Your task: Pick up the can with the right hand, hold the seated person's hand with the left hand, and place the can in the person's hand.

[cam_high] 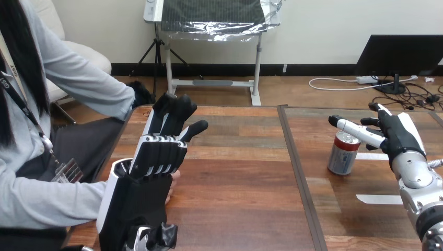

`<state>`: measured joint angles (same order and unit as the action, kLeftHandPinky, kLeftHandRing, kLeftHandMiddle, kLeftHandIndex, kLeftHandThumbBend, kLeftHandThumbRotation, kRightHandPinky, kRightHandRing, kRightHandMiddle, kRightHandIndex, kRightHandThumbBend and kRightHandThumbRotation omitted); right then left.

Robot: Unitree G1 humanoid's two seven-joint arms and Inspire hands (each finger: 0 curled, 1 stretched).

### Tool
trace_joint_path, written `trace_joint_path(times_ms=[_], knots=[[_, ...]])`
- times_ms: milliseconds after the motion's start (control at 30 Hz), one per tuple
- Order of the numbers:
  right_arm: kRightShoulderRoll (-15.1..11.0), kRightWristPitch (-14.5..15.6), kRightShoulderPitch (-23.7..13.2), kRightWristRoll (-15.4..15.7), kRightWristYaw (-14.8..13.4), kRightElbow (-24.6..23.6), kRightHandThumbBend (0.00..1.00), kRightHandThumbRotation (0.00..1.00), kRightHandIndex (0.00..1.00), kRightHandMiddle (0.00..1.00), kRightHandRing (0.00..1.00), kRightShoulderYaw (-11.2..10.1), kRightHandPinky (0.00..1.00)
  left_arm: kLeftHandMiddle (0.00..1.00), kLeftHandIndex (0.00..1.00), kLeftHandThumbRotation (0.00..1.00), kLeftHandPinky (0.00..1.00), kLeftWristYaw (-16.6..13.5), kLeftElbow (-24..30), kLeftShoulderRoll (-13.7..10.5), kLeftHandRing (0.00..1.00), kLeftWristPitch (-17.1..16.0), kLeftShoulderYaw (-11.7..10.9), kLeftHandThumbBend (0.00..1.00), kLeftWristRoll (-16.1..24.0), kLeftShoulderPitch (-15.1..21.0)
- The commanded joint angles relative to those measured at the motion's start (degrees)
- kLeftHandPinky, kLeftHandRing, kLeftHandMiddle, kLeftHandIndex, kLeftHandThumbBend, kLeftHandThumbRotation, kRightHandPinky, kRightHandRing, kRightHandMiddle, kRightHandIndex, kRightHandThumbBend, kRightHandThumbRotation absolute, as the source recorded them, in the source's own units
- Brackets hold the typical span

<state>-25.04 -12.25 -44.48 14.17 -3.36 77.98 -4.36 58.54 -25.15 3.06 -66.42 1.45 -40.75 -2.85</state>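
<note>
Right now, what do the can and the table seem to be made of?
The can looks like thin metal, probably aluminium: its top rim is bare, shiny silver, and its side carries a glossy red and silver printed coat. The table looks like wood or a wood-look laminate: brown planks with streaky grain and a dull sheen. The view cannot settle which.

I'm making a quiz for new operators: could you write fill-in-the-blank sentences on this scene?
The red and silver metal can stands ___ on the wooden table.
The robot's right hand is ___, holding nothing, beside the can.
The person's hand lies ___ the robot's left hand.
Missing words: upright; open; under.
</note>
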Motion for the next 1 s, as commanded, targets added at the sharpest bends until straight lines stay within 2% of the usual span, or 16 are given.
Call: trace_joint_path(times_ms=[0, 233, 300, 333, 367, 533, 600, 633, 667, 733, 833, 900, 967], knots=[[0.14, -1.2, -1.99, -0.24, 0.06, -0.55, 1.0, 0.54, 0.99, 0.88, 0.85, -0.04, 0.73, 0.97, 0.98, 0.68, 0.89, -0.44, 1.26, 2.05, 0.97, -0.44, 0.11, 0.8, 0.22, 2.58], [0.57, -0.56, -2.07, -0.18, -0.16, -0.48, 1.0, 0.51, 1.0, 0.92, 0.9, 0.02, 0.79, 0.97, 0.98, 0.68, 0.89, -0.97, 1.68, 2.09, 0.97, -0.43, 0.26, 0.81, 0.5, 2.3], [0.67, -0.42, -2.07, -0.3, -0.16, -0.45, 1.0, 0.49, 1.0, 0.87, 0.84, -0.09, 0.71, 0.97, 0.98, 0.67, 0.89, -0.85, 1.79, 2.06, 0.97, -0.34, 0.4, 0.81, 0.32, 2.34], [0.83, -0.16, -2.1, -0.57, -0.1, -0.42, 1.0, 0.49, 1.0, 0.87, 0.84, -0.35, 0.71, 0.97, 0.98, 0.67, 0.89, -0.7, 1.89, 2.01, 0.97, -0.11, 0.5, 0.81, 0.09, 2.34], [0.92, 0.0, -2.11, -0.76, -0.04, -0.41, 1.0, 0.48, 1.0, 0.78, 0.76, -0.52, 0.62, 0.97, 0.98, 0.66, 0.89, -0.62, 1.97, 1.99, 0.97, 0.04, 0.56, 0.81, -0.03, 2.31], [1.38, 0.99, -2.08, -1.5, 0.12, -0.31, 1.0, 0.46, 1.0, 0.62, 0.59, -1.1, 0.45, 0.97, 0.98, 0.66, 0.9, -0.6, 1.97, 1.97, 0.98, -0.08, 0.56, 0.81, -0.03, 2.27], [1.51, 1.21, -2.02, -1.69, 0.11, -0.3, 1.0, 0.46, 1.0, 0.48, 0.43, -1.18, 0.33, 0.97, 0.98, 0.66, 0.9, -0.53, 1.92, 1.96, 0.98, -0.3, 0.55, 0.81, -0.01, 2.3], [1.63, 1.23, -1.88, -1.75, 0.03, -0.29, 1.0, 0.46, 1.0, 0.48, 0.43, -1.2, 0.33, 0.97, 0.98, 0.66, 0.9, -0.61, 1.91, 1.89, 0.98, -0.44, 0.51, 0.81, 0.17, 2.27], [1.7, 1.22, -1.79, -1.77, -0.02, -0.3, 1.0, 0.45, 1.0, 0.43, 0.37, -1.19, 0.28, 0.97, 0.98, 0.67, 0.9, -0.69, 1.94, 1.84, 0.98, -0.52, 0.49, 0.81, 0.31, 2.23], [1.83, 1.12, -1.57, -1.47, -0.34, -0.3, 1.0, 0.45, 1.0, 0.4, 0.33, -0.91, 0.24, 0.97, 0.98, 0.67, 0.9, -0.87, 1.98, 1.84, 0.98, -0.51, 0.44, 0.81, 0.47, 2.1], [1.93, 0.96, -1.25, -0.69, -0.94, -0.29, 1.0, 0.46, 1.0, 0.49, 0.43, -0.24, 0.28, 0.97, 0.98, 0.66, 0.9, -1.03, 2.07, 1.96, 0.98, -0.47, 0.46, 0.83, 0.48, 1.8], [1.98, 0.94, -1.11, -0.31, -1.22, -0.27, 1.0, 0.47, 1.0, 0.59, 0.55, 0.08, 0.35, 0.97, 0.98, 0.66, 0.9, -1.01, 2.09, 2.01, 0.97, -0.56, 0.5, 0.85, 0.42, 1.65], [2.13, 1.09, -0.94, -0.19, -1.31, -0.23, 1.0, 0.47, 1.0, 0.62, 0.59, 0.16, 0.39, 0.97, 0.98, 0.67, 0.9, -1.06, 2.1, 2.08, 0.97, -0.97, 0.49, 0.85, 0.56, 1.51]])
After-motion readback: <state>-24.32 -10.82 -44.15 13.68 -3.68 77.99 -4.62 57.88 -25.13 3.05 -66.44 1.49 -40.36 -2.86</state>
